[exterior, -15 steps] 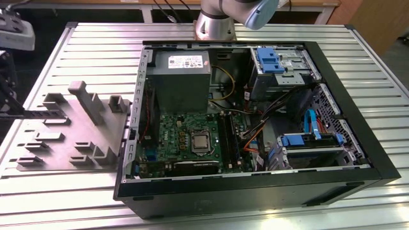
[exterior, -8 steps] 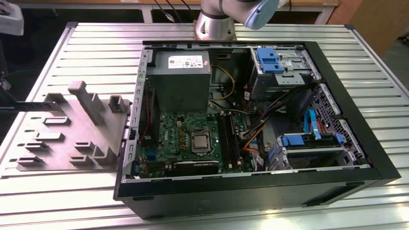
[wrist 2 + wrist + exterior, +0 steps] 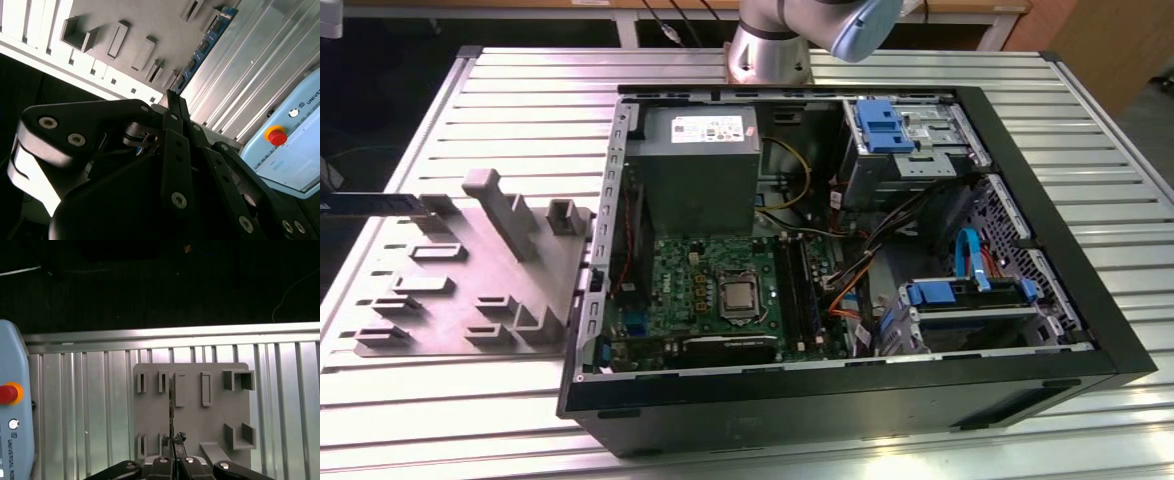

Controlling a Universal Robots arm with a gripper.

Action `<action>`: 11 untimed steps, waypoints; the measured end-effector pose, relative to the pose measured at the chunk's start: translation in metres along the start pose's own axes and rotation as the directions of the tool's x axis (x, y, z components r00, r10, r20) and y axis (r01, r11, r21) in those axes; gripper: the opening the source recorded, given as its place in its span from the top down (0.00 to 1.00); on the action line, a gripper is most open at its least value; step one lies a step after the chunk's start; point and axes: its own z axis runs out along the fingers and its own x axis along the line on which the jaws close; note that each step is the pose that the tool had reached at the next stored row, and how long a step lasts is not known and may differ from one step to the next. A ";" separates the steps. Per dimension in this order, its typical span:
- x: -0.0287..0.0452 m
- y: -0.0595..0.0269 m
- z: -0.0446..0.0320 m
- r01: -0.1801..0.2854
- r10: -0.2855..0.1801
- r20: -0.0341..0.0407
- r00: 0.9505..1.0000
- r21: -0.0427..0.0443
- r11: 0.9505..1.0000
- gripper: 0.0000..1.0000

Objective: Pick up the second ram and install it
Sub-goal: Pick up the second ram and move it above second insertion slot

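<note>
The second ram [image 3: 205, 47] is a thin dark blue stick. In the first wrist view the second ram [image 3: 171, 410] shows edge-on as a narrow dark line over the grey holder plate [image 3: 215, 435]. My gripper [image 3: 172, 97] is shut on one end of it, with the black fingers [image 3: 162, 460] pressed together around the stick. In the exterior view the second ram [image 3: 380, 205] lies level at the far left end of the holder plate [image 3: 467, 270]. I cannot tell whether it still sits in a slot or hangs just above. The green board's long black sockets [image 3: 797, 290] lie inside the open case.
The open computer case [image 3: 854, 380] stands on the ribbed metal table [image 3: 480, 400], with a grey power supply [image 3: 698, 150], blue drive brackets [image 3: 881, 125] and loose cables [image 3: 854, 270] inside. A pale blue pendant with a red button [image 3: 277, 136] lies near the plate. The arm's base [image 3: 767, 55] stands behind the case.
</note>
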 end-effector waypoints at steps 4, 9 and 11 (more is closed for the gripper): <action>0.0000 0.0000 -0.0002 0.000 0.000 0.000 1.000 0.000 1.000 0.89; -0.0001 -0.0014 -0.0005 0.000 0.000 0.000 1.000 0.000 1.000 0.89; -0.0003 -0.0047 -0.0004 0.000 0.000 0.000 1.000 0.000 1.000 0.89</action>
